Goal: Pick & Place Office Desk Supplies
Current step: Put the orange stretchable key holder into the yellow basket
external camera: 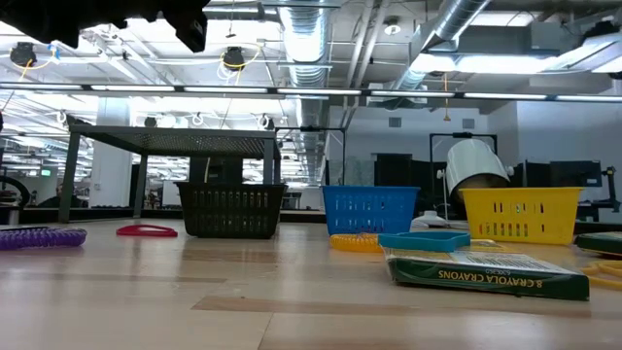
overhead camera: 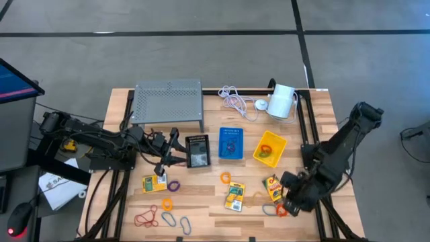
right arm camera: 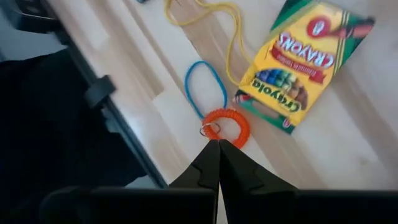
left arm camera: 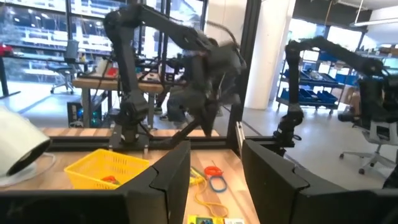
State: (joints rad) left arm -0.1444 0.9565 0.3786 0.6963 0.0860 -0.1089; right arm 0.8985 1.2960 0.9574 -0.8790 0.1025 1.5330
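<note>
Right gripper [right arm camera: 218, 144], fingers pressed together, hovers empty above an orange coil loop [right arm camera: 227, 127] lying beside a crayon box [right arm camera: 303, 60] — so thin a hold it may slip. Left gripper [overhead camera: 163, 163], fingers narrowly apart, hovers near the black bin [overhead camera: 197, 150].

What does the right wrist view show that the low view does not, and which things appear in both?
Only the right wrist view shows the right end effector, its fingers shut above an orange coil loop, with a blue loop and a thin yellow band beside it.

Only the low view shows the black bin, blue bin, yellow bin and a purple coil.

Both show a Crayola crayon packet; I cannot tell if it is the same one.
</note>
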